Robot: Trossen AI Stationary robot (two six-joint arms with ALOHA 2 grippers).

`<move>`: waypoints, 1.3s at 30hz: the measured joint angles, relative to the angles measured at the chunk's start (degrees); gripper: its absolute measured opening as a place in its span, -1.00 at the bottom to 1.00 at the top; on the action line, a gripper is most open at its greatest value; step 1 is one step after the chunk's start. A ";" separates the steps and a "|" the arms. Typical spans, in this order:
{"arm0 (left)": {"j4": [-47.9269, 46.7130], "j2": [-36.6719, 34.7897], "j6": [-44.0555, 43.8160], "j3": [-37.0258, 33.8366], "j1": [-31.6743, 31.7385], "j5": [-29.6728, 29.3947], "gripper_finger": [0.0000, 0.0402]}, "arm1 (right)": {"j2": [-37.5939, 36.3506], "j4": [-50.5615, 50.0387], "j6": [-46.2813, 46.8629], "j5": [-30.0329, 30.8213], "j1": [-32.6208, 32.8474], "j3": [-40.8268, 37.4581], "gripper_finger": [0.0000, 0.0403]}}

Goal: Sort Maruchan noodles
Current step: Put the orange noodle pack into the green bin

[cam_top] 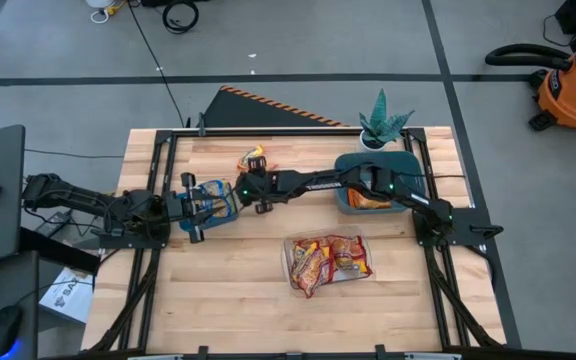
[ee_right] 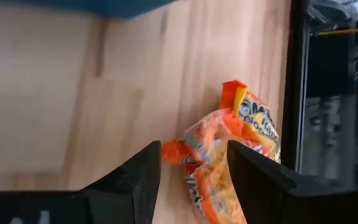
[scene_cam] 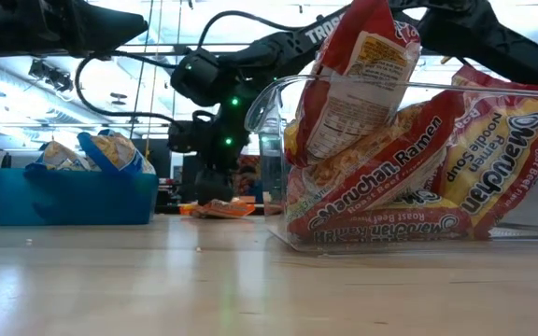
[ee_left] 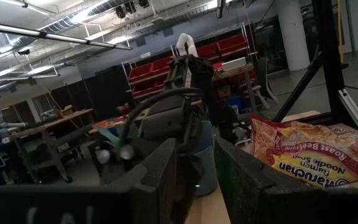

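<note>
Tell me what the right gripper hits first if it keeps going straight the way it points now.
Most likely the orange-trimmed noodle packet lying on the table: it sits just ahead between the open right gripper fingers, though depth is unclear.

Right gripper jaws apart, arm stretched toward table far edge; left gripper near table's left side.
</note>
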 joint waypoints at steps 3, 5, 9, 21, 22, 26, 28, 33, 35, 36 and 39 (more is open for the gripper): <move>0.00 0.00 0.00 0.00 0.02 0.00 -0.42 | 0.00 -1.74 -3.24 1.22 0.59 -0.04 -0.06; 0.00 0.01 0.00 0.00 0.02 0.00 -0.42 | 0.00 -1.74 -4.24 1.33 0.86 -0.04 -0.06; 0.00 0.02 0.00 0.00 0.02 0.00 -0.42 | 0.00 -1.55 -7.88 1.29 1.22 -0.04 -0.09; 0.01 0.00 0.00 0.00 0.02 0.00 -0.42 | -0.08 6.71 -12.93 -2.93 -0.40 -3.99 -0.15; 0.00 0.00 0.00 0.00 0.02 0.00 -0.42 | -0.04 7.58 -13.27 -2.68 -0.50 -4.54 -0.15; 0.02 0.00 0.00 0.00 0.02 0.00 -0.42 | -0.04 11.03 -15.67 -2.27 -0.92 -6.62 -0.15; 0.02 0.01 0.00 0.00 0.02 0.00 -0.42 | -0.04 11.93 -16.25 -2.20 -1.07 -7.51 -0.16; 0.02 0.01 0.00 0.00 0.02 0.00 -0.42 | -0.11 15.15 -16.73 1.12 -1.37 -8.72 -0.30; 0.02 0.00 0.00 0.00 0.02 0.00 -0.42 | -0.11 15.47 -16.86 1.73 -1.44 -8.74 -0.41; 0.02 0.02 0.00 0.00 0.02 0.00 -0.42 | -0.11 15.64 -16.86 1.81 -1.44 -8.75 -0.47; 0.02 0.02 0.00 0.00 0.02 0.00 -0.42 | -0.09 16.62 -17.21 3.70 -1.44 -8.79 -0.69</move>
